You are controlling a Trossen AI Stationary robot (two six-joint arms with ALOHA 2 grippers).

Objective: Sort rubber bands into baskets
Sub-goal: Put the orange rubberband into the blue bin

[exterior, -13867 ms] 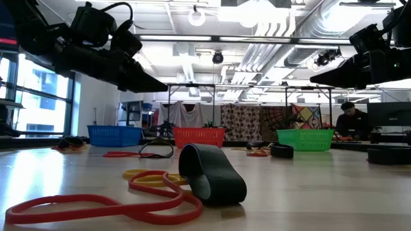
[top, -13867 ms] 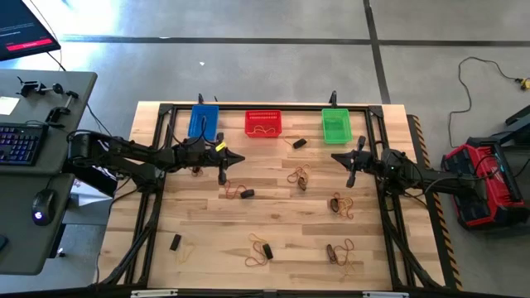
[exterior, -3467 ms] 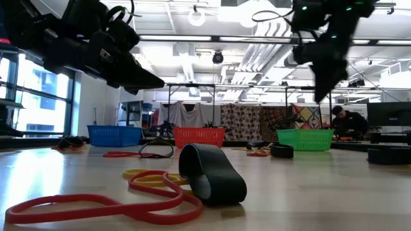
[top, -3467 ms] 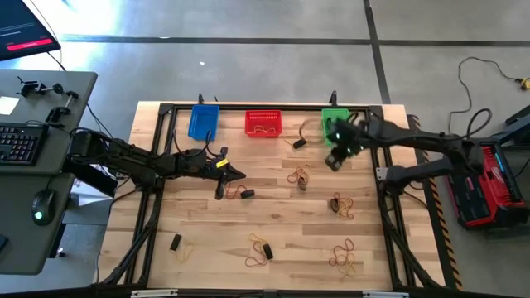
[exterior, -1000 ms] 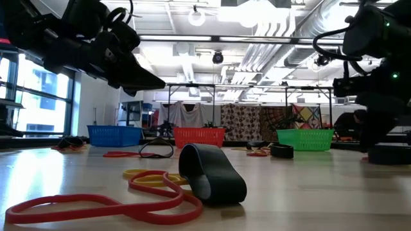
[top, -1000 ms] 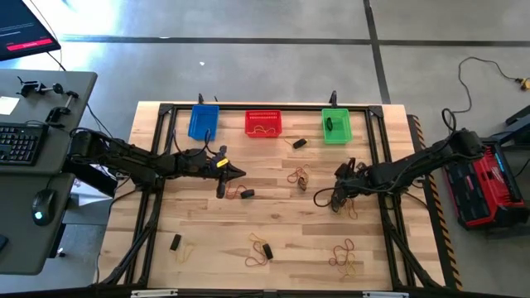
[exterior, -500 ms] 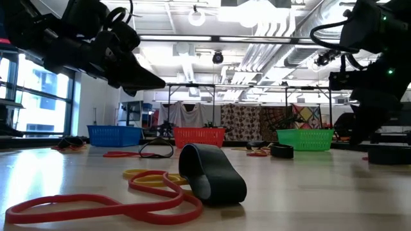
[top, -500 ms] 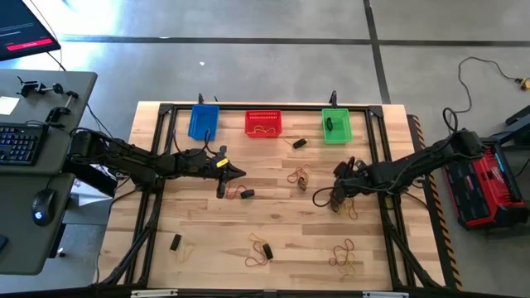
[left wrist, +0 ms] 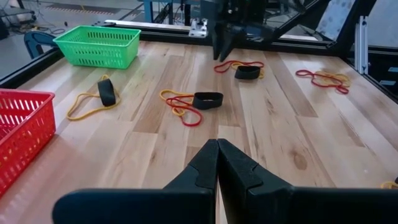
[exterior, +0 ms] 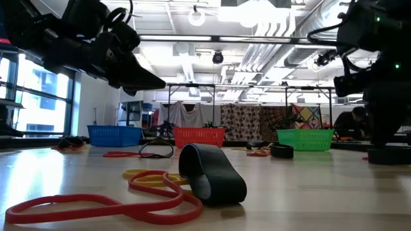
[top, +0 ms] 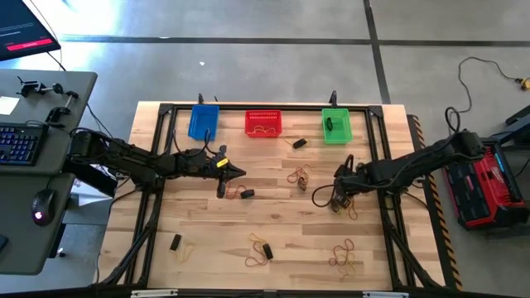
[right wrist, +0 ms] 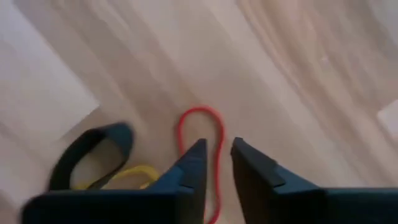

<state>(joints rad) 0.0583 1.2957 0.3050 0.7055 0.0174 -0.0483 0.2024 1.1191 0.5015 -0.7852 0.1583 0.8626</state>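
Low over the wooden worktop (top: 273, 215), the right gripper (right wrist: 217, 163) points down at a small cluster of rubber bands. Its fingers (right wrist: 189, 167) stand a narrow gap apart and grip nothing. A red rubber band (right wrist: 208, 134) lies looped on the wood right between and just ahead of the fingertips. A thick dark band (right wrist: 87, 152) and a yellow band (right wrist: 140, 173) lie just beside one finger. Across the worktop, the left gripper (left wrist: 217, 165) hovers above the wood with its fingers pressed together, empty. Ahead of those fingers lie a dark band (left wrist: 207, 99) on red and yellow loops. Along the far edge sit the blue basket (top: 203, 122), the red basket (top: 263, 123) and the green basket (top: 335, 126).
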